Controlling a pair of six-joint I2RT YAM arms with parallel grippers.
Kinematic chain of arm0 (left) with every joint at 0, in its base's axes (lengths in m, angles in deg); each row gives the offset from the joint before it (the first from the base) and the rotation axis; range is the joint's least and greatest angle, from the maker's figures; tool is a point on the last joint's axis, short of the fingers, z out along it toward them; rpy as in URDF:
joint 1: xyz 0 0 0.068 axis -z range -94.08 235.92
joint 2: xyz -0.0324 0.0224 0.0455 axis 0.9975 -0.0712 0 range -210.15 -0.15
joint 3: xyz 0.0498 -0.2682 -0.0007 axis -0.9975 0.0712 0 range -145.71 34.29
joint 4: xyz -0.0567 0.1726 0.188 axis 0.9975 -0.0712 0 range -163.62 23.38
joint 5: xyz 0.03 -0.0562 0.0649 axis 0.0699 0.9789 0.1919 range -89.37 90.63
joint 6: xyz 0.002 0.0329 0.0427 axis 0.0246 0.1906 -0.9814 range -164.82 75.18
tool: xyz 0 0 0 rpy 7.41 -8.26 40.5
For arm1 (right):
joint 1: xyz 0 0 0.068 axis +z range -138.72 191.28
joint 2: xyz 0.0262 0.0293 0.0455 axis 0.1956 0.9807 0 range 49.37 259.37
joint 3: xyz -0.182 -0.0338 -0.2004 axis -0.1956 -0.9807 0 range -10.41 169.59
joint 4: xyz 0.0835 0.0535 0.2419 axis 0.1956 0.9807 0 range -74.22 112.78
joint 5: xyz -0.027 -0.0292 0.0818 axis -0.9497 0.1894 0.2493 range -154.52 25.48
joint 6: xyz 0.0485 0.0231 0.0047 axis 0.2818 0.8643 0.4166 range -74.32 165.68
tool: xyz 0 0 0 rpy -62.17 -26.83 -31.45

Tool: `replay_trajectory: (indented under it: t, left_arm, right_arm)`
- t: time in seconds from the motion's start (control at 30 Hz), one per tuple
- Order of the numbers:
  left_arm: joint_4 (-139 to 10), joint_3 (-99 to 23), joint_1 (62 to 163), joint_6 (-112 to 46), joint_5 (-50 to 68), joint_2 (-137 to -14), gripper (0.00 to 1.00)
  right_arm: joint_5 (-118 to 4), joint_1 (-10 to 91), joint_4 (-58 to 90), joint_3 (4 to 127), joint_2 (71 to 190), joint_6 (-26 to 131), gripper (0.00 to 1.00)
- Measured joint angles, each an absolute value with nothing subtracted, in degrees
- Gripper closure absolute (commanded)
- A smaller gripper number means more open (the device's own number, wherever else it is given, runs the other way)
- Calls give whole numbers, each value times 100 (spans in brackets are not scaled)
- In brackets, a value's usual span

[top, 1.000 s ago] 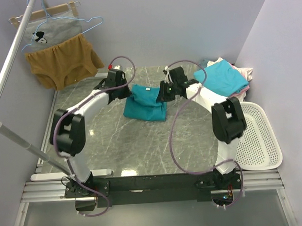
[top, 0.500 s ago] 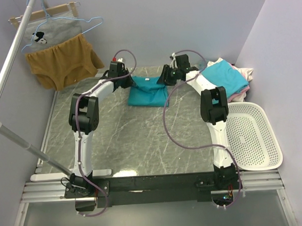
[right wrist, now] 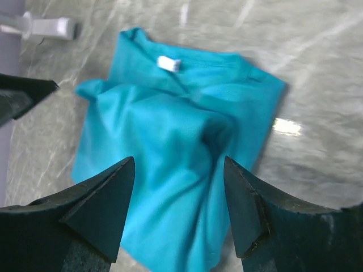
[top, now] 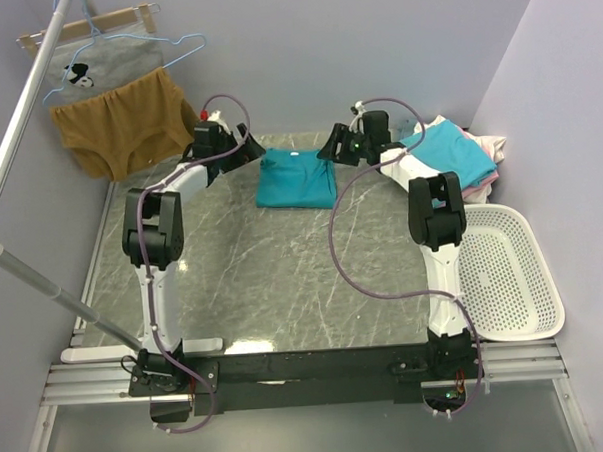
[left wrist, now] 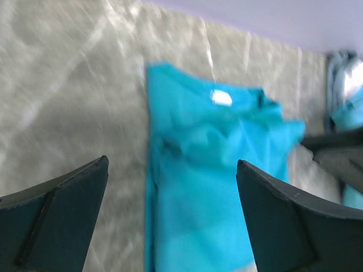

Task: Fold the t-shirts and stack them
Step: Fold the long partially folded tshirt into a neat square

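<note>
Both arms stretched far over grey marbled worktop (top: 284, 277) toward back wall, wrists turned inward to face each other. Empty left claw (top: 244, 151) spread wide, just beside left edge of teal folded cotton t-shirt (top: 295, 179). Empty right claw (top: 330, 151) also spread, near shirt's right edge. Shirt lies back-centre on worktop between the two claws: rough rectangle, white neck label showing, top layer rumpled. Lighter turquoise t-shirt (top: 448, 151) tops pile at right rear corner.

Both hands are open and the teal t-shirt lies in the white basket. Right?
No. The teal t-shirt lies on the marble table, not in the white basket, as the top external view shows. The left hand and right hand are indeed open.
</note>
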State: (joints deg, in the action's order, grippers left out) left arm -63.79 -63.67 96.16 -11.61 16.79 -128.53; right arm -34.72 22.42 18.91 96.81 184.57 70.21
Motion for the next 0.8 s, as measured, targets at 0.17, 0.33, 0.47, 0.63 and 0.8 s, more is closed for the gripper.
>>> replay_trajectory:
  t: [0.17, 0.33, 0.47, 0.63, 0.8]
  left_arm:
    - [-6327, -6085, 9670, -1163, 2486, -12595, 1]
    - [-6303, -6205, 9782, -1200, 2888, -12674, 0]
    - [-6279, -6439, 9823, -1423, 2777, -12932, 1]
    - [-6250, -6345, 9804, -1808, 2355, -13030, 1]
    - [-6084, -6023, 9773, -2059, 2147, -13028, 1]
  right_arm:
    - [-3360, 2471, 2010, 9672, 18212, 6881, 29]
    - [-3369, 2766, 2274, 9910, 18195, 6713, 29]
    - [-3721, 2869, 2536, 10201, 18293, 6473, 28]
    - [-4401, 2827, 2705, 10177, 18293, 6073, 27]
    - [-4805, 2768, 3002, 10173, 18293, 5828, 27]
